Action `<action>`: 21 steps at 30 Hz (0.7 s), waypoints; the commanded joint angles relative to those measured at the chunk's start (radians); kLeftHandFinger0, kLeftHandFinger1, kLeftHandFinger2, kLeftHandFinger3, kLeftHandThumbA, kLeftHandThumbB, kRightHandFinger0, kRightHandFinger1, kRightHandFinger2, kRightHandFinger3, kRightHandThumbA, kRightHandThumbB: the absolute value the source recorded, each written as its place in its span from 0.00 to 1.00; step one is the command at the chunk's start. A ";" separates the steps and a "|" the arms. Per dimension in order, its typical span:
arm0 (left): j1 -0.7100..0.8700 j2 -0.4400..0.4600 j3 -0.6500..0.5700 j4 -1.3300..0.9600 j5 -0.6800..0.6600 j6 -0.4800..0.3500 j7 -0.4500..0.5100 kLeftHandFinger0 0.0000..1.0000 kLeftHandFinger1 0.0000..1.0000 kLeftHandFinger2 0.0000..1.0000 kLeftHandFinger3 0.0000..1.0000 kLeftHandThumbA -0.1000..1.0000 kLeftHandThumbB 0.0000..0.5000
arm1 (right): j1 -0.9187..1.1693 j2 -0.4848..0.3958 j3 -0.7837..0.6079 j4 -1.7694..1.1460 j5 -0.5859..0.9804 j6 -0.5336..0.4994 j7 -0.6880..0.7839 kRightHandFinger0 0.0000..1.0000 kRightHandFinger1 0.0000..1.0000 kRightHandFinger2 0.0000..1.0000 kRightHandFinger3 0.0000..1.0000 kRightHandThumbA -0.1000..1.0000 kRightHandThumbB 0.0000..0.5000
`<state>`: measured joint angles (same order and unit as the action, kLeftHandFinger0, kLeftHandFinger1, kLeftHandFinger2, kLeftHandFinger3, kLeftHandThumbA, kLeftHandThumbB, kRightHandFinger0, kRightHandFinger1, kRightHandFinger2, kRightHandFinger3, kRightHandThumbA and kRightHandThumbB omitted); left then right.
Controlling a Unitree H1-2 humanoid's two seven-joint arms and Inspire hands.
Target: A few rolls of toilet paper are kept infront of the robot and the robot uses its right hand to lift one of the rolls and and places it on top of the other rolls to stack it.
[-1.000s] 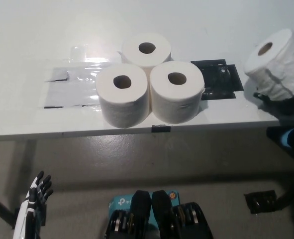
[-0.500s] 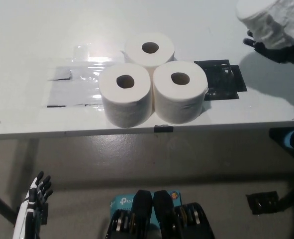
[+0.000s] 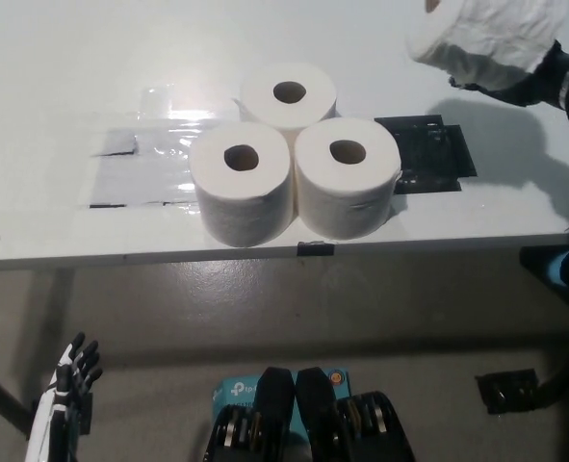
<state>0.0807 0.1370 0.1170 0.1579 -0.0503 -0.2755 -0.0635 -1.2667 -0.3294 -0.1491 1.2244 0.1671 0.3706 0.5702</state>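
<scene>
White left hand (image 3: 69,390) rests low at lower left, below the table edge, fingers apart and holding nothing. Three toilet paper rolls (image 3: 292,159) stand upright, touching, in a cluster on the white table (image 3: 53,87), beside the black patch (image 3: 436,154). Black right hand (image 3: 525,82), upper right, grasps a fourth roll (image 3: 486,37), tilted, held in the air above the table.
</scene>
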 commanded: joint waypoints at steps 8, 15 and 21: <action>0.003 0.017 0.003 -0.025 0.012 -0.004 0.007 1.00 1.00 1.00 1.00 1.00 0.46 | -0.139 0.050 0.054 0.035 -0.040 -0.046 -0.121 0.00 0.00 0.00 0.12 0.79 0.18; 0.001 0.017 0.001 -0.029 0.017 -0.004 0.006 1.00 1.00 1.00 1.00 1.00 0.46 | -0.161 0.073 0.080 0.061 -0.066 -0.059 -0.147 0.00 0.00 0.00 0.09 0.76 0.22; -0.005 0.019 0.002 -0.024 0.015 -0.007 0.003 1.00 1.00 1.00 1.00 1.00 0.44 | -0.165 0.083 0.125 0.054 -0.098 -0.083 -0.134 0.00 0.00 0.00 0.22 0.73 0.21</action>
<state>0.0795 0.1373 0.1155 0.1549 -0.0399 -0.2737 -0.0637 -1.3393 -0.2363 -0.0429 1.2939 0.0920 0.3520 0.4422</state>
